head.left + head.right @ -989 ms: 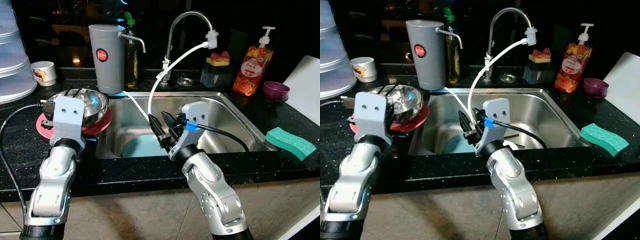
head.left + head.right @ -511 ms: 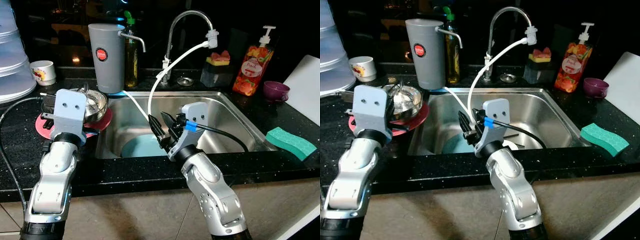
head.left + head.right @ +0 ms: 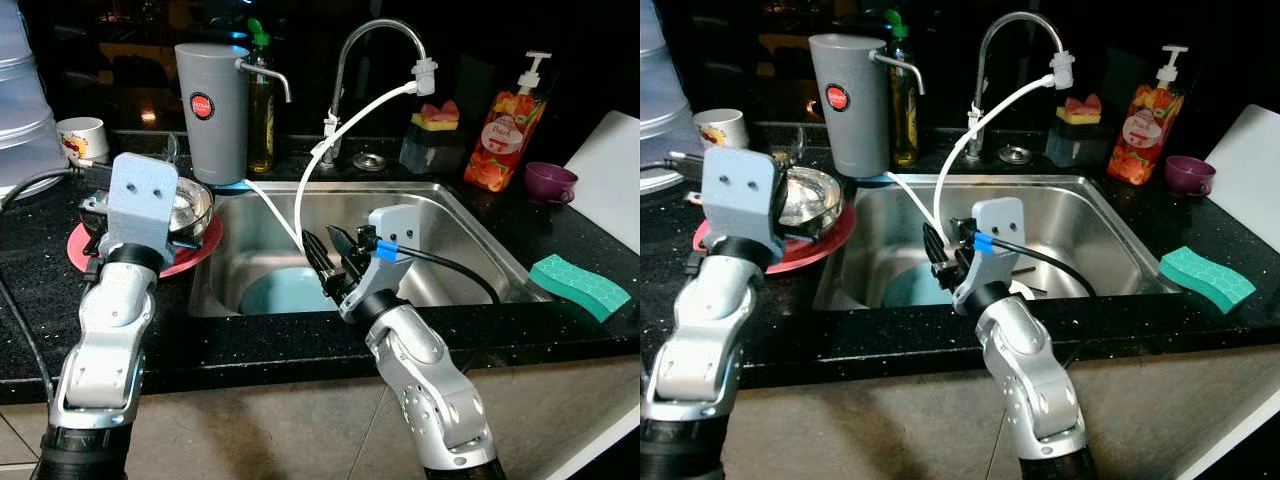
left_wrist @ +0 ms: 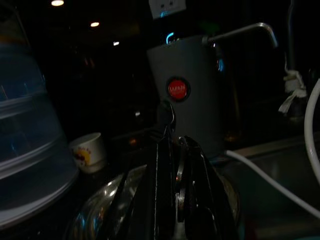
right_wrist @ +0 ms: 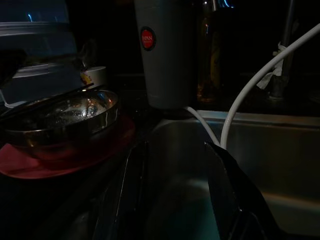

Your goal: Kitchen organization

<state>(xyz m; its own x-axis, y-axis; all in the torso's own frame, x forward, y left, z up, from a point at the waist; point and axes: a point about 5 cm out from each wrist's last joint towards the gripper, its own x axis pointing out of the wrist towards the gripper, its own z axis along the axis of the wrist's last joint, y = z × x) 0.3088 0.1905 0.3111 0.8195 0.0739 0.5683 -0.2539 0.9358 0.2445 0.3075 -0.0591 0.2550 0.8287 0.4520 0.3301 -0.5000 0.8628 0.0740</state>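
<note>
steel bowl (image 3: 180,208) on red plate (image 3: 200,247), directly beneath left hand (image 4: 175,165), whose fingers are closed and have risen since earlier; spoon-like metal utensil in its grasp. right hand (image 3: 335,262) open over sink (image 3: 450,225), unchanged.

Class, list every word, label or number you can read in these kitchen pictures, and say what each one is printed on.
"JAPAN": on the red round badge of the grey water dispenser.
Soap pump bottle: fruit-patterned label, lettering too small to read.
White cup: printed design, too blurred to read.

Silver jointed arms, grey two-screw wrist housings, black cables, black-fingered right pincer (image 3: 335,262).
</note>
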